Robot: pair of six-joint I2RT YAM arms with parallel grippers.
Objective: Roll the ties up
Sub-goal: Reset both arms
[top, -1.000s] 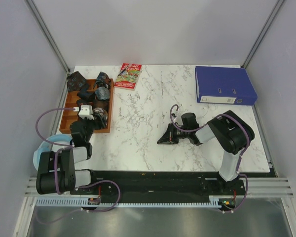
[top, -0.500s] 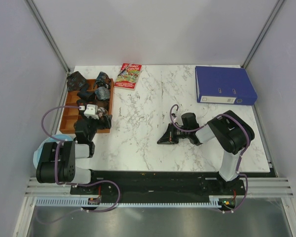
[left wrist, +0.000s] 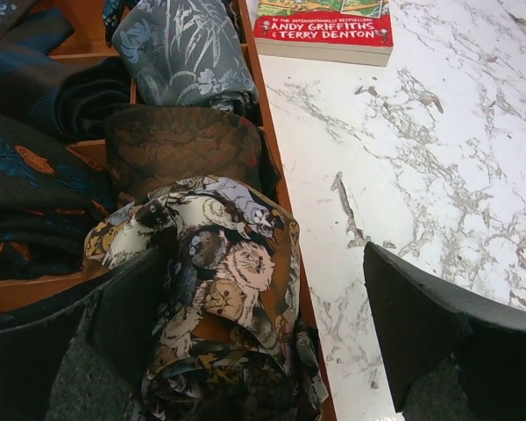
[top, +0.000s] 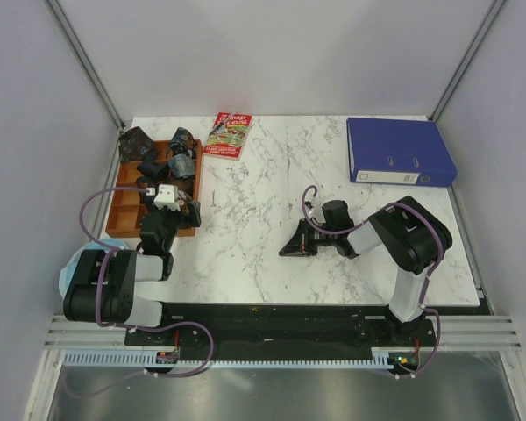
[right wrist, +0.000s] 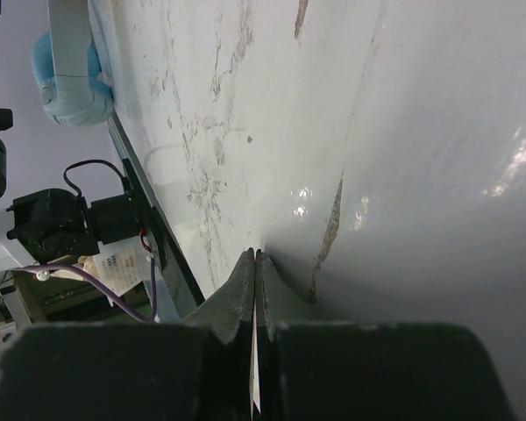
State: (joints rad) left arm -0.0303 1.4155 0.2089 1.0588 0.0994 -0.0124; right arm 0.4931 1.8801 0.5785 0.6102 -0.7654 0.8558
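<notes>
The left fingers are spread wide over the ties, rolled, dark-patterned, packed in a wooden tray on the white marbled bench; the right fingers are clenched shut there.

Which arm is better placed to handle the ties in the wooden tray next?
Left, probably. The left gripper is open and straddles the cat-patterned rolled tie at the edge of the tray. The right gripper is shut, resting on the marble table well away from it.
</notes>
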